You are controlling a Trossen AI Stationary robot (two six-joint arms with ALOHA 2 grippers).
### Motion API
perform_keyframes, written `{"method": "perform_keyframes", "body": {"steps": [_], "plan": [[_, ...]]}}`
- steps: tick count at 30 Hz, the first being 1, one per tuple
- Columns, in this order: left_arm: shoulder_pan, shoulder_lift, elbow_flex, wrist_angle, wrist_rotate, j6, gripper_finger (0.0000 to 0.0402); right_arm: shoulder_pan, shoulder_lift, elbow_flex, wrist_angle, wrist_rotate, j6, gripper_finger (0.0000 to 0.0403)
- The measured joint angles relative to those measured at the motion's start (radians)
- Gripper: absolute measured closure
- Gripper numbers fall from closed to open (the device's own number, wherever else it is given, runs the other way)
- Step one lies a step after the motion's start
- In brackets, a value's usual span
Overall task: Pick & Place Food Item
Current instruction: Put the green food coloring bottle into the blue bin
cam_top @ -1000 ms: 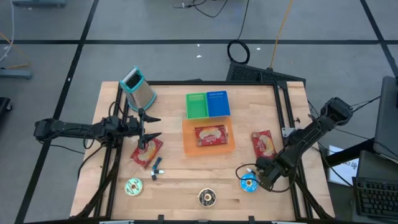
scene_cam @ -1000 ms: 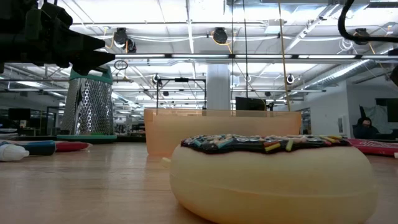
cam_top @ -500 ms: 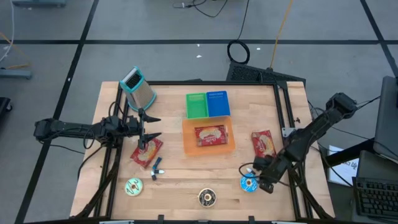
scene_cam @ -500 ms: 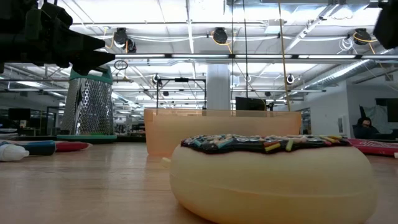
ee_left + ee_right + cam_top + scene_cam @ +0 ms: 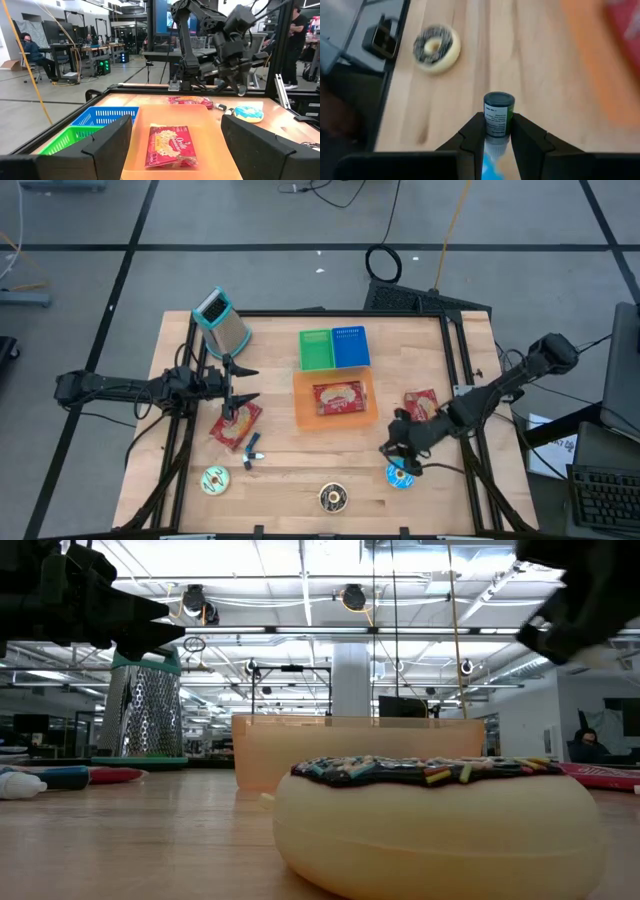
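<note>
Holds a small dark marker [image 5: 498, 107] with a mostly white label between the narrowly set fingers of the right hand [image 5: 497, 131], raised off the worktop [image 5: 290, 480] just right of the orange tray [image 5: 300, 395], between it and the blue doughnut [image 5: 400, 476]. Shows the left hand [image 5: 245, 384] fully spread and empty, left of that tray. Expect slippage: grips only one end of the marker, so a fast swing toward the tray could tip it out. Consult the right wrist view for marker and grip. Rely on the high view for position against the tray.
</note>
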Motion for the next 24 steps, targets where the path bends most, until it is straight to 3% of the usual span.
{"method": "perform_keyframes", "body": {"steps": [13, 24], "plan": [[0.000, 0.000, 0.000, 0.000, 0.000, 0.000, 0.0096, -0.287, 0.032, 0.000, 0.271, -0.003, -0.382, 0.0333], [0.000, 0.000, 0.000, 0.000, 0.000, 0.000, 0.0096, -0.575, 0.110, 0.000, 0.482, -0.003, -0.528, 0.0332]]}}
